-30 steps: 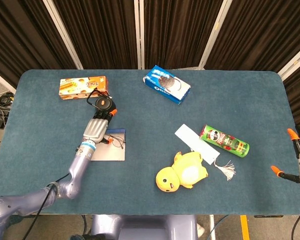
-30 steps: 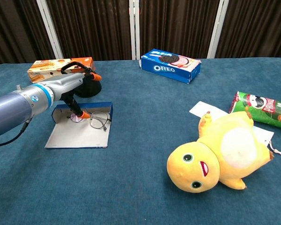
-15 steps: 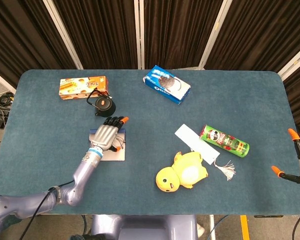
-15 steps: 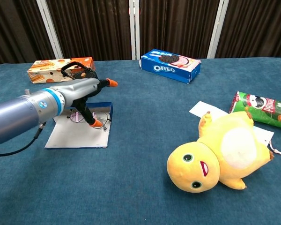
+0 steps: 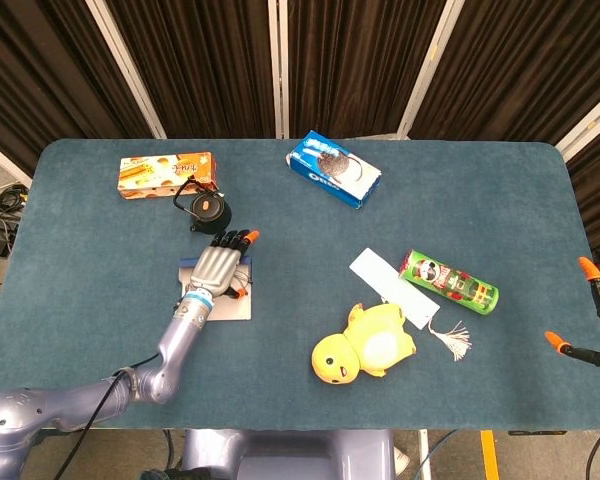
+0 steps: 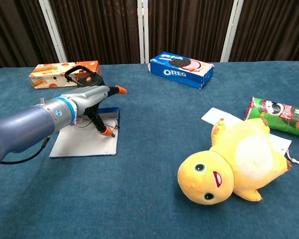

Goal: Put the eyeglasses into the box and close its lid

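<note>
A shallow blue box [image 5: 242, 268] lies open at the table's left, its white lid [image 5: 222, 306] flat in front of it. In the chest view the box's blue wall [image 6: 113, 115] and the lid [image 6: 82, 143] show below my left hand. My left hand [image 5: 220, 264] [image 6: 89, 101] is spread flat over the box, fingers straight and thumb pointing down. The eyeglasses are partly hidden under it; their rims show on both sides of the thumb. My right hand [image 5: 598, 322] hangs at the table's right edge, fingers apart, holding nothing.
A black teapot [image 5: 207, 207] and an orange snack box [image 5: 166, 175] stand just behind the blue box. An Oreo box [image 5: 333, 169] sits at the back centre. A yellow plush [image 5: 365, 343], a white card [image 5: 390, 287] and a green can [image 5: 448, 281] lie to the right.
My left hand has moved rightwards from the box's left side to lie over the eyeglasses, which showed clearly before and are now only partly covered. The right hand has barely moved.
</note>
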`<act>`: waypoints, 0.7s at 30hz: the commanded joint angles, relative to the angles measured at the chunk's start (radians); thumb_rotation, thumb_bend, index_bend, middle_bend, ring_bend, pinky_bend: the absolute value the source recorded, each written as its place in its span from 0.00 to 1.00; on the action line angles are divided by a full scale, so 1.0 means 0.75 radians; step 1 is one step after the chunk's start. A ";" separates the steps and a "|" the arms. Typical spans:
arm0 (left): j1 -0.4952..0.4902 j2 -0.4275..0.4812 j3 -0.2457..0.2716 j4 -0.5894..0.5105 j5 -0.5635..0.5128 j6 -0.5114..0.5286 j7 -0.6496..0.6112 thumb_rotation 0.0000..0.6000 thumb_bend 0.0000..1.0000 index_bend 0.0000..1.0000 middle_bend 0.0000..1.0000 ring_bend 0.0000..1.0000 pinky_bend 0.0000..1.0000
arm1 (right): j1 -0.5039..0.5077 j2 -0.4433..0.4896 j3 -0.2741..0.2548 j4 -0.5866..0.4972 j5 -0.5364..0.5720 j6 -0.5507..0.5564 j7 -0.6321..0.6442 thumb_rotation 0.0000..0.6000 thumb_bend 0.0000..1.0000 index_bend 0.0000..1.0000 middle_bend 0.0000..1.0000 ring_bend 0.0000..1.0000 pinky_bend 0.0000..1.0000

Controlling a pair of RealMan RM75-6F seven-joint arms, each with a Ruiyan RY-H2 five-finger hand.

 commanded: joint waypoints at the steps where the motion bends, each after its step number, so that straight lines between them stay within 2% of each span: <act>1: -0.009 -0.011 -0.007 0.031 0.011 0.000 -0.009 1.00 0.22 0.00 0.00 0.00 0.00 | 0.001 -0.001 0.001 0.002 0.004 -0.002 -0.001 1.00 0.00 0.00 0.00 0.00 0.00; 15: -0.002 0.000 -0.033 0.111 0.010 0.006 -0.042 1.00 0.22 0.00 0.00 0.00 0.00 | 0.008 -0.006 0.001 0.009 0.018 -0.022 -0.004 1.00 0.00 0.00 0.00 0.00 0.00; 21: 0.012 0.028 -0.019 0.066 0.050 -0.017 -0.095 1.00 0.22 0.00 0.00 0.00 0.00 | 0.010 -0.007 0.001 0.009 0.021 -0.025 -0.009 1.00 0.00 0.00 0.00 0.00 0.00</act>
